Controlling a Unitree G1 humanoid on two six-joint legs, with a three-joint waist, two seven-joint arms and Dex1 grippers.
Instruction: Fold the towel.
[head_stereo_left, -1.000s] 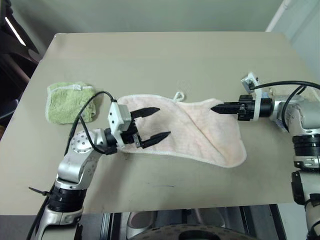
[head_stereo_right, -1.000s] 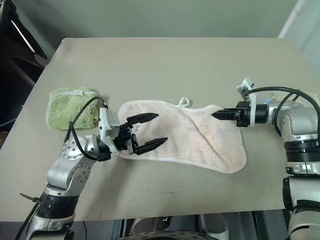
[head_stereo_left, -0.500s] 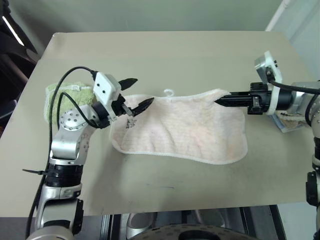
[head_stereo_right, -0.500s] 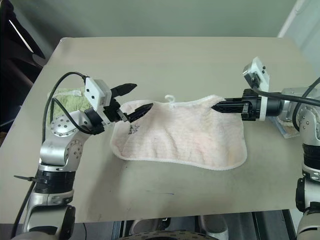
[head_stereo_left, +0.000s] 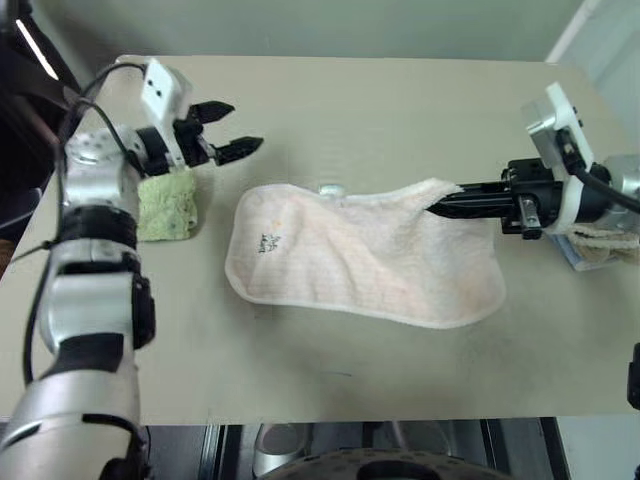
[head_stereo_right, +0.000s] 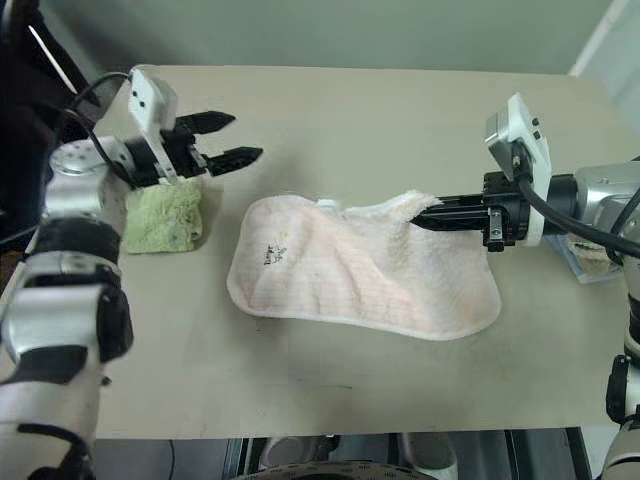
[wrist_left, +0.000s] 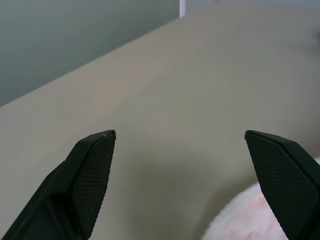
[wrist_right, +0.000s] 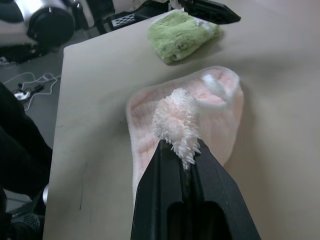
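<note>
right wrist view shows the right gripper (wrist_right: 186, 159) closed on a corner of the towel (head_stereo_right: 350, 265), probably holding it up so the cloth can be carried across for a fold. left gripper (head_stereo_left: 226, 127) hangs wide open and empty above the table (head_stereo_left: 350, 100), near the green towel (head_stereo_left: 166, 205). the pink towel lies spread and wrinkled in the middle of the table, with white edge and a small dark mark (head_stereo_left: 268, 242).

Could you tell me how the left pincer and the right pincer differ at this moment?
The left pincer is open and empty, above the table beside the green towel; the right pincer is shut on a corner of the pink towel. Both have black fingers and point inward.
</note>
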